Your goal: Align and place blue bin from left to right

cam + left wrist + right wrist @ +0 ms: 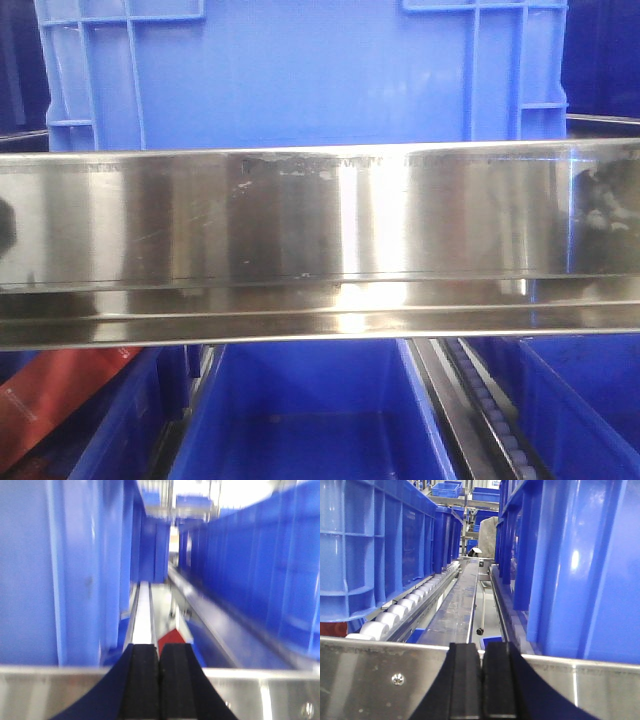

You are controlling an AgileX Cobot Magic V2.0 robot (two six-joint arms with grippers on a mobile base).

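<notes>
The blue bin (300,75) fills the top of the front view. It stands on the upper shelf behind a steel rail (320,220), with its flat side panel and ribbed corners facing me. Neither gripper shows in that view. In the left wrist view my left gripper (159,648) is shut with nothing between its pads, above a steel rail (55,690), between a near blue wall (45,570) on the left and a row of blue crates (260,570) on the right. My right gripper (481,646) is also shut and empty, with a blue crate wall (580,565) close on its right. I cannot tell which wall is the bin's.
Below the rail, open blue bins (310,420) are seen from above, with a roller track (490,410) between them and a red item (40,400) at lower left. In the right wrist view, white rollers (405,605) carry blue crates (375,545) on the left, and a steel lane (462,600) runs ahead.
</notes>
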